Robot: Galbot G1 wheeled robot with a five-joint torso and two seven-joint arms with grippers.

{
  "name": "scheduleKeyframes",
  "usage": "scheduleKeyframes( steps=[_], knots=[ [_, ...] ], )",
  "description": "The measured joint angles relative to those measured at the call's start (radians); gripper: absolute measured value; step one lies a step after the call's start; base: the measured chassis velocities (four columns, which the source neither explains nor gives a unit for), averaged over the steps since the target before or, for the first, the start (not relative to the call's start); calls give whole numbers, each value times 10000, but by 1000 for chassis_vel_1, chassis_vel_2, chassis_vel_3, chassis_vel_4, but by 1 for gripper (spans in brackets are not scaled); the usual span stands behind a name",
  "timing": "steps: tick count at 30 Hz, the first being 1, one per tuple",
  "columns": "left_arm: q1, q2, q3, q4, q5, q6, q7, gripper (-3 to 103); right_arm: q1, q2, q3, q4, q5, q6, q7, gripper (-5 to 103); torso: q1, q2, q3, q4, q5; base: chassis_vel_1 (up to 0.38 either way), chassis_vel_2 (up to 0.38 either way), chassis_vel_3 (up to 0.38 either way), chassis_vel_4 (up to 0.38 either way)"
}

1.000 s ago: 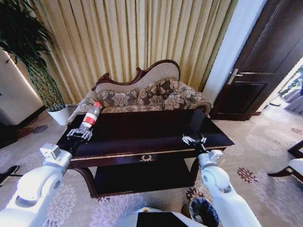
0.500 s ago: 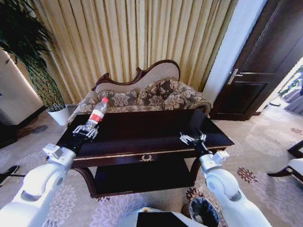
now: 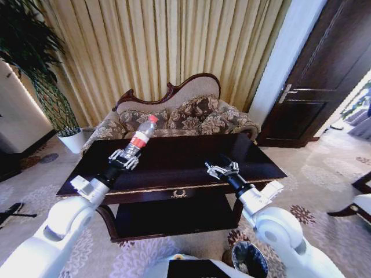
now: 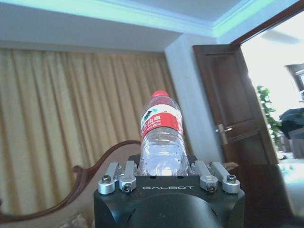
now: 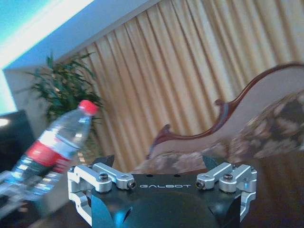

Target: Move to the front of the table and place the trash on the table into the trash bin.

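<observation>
One bottle [image 3: 141, 136] is now riding higher and nearer frame centre than a second ago, lifted clear above the table [image 3: 174, 159], so pickup looks done and transfer to the trash bin [image 3: 248, 258], lower right, remains. Left gripper [image 3: 124, 159] is clamping the bottle's base, arm reaching up diagonally. Right gripper [image 3: 219, 169] is hovering spread over the tabletop, drifting leftward.
</observation>
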Motion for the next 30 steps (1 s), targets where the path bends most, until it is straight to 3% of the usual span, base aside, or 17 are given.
scheduleKeyframes(
  steps=[7, 19, 23, 30],
  knots=[
    [-518, 188, 971, -46, 320, -167, -44, 44, 183, 36, 351, 472, 2211, -986, 0, 100, 0, 0, 0, -1, -2, 0, 0, 0, 0],
    [-761, 983, 1584, -284, 279, -207, -241, 44, 616, 154, 238, 500, 2871, -1686, 0, 100, 0, 0, 0, 0, -2, 0, 0, 0, 0],
    [-991, 1362, 1704, -220, 114, -273, -237, 44, 617, 162, 219, 500, 2830, -1709, -1, 100, 0, 0, 0, -1, -2, 0, 0, 0, 0],
    [-1667, 1443, 2065, 384, -136, -471, -69, 44, 420, 269, 536, 489, 2685, -1679, 0, 100, 0, 0, 0, -1, -2, 0, 0, 0, 0]
  ],
)
